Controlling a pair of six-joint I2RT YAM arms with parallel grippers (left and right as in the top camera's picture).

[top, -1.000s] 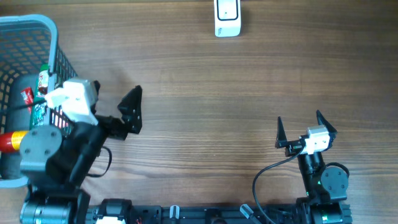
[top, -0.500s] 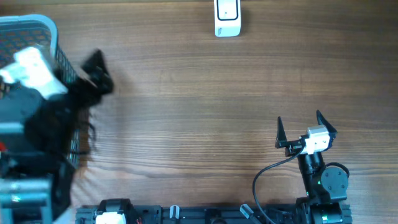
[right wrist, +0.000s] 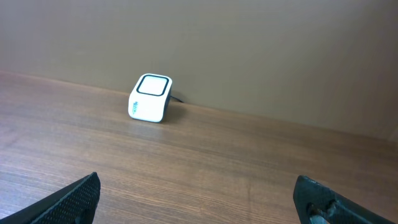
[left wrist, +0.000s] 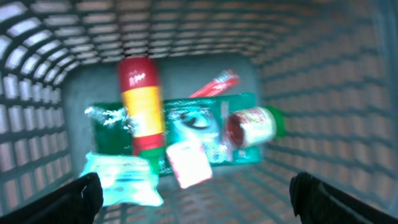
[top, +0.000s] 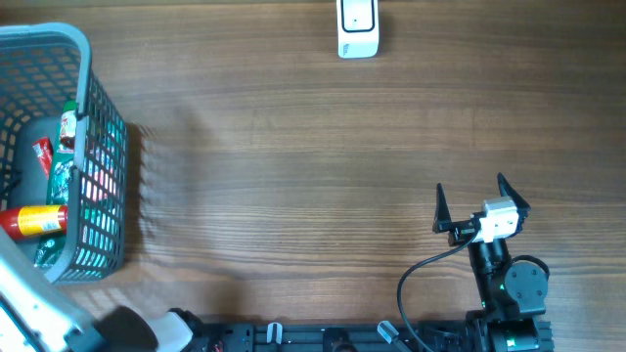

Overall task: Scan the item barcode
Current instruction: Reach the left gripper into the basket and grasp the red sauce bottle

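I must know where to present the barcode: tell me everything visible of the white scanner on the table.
The scanner is a small white box with rounded corners, plastic by its look. Its top face carries a square window with a thin dark outline; the front bears small print too fine to read. It stands upright on the wooden table at the far edge, near the wall. A dark cable seems to leave its back; nothing else touches it.
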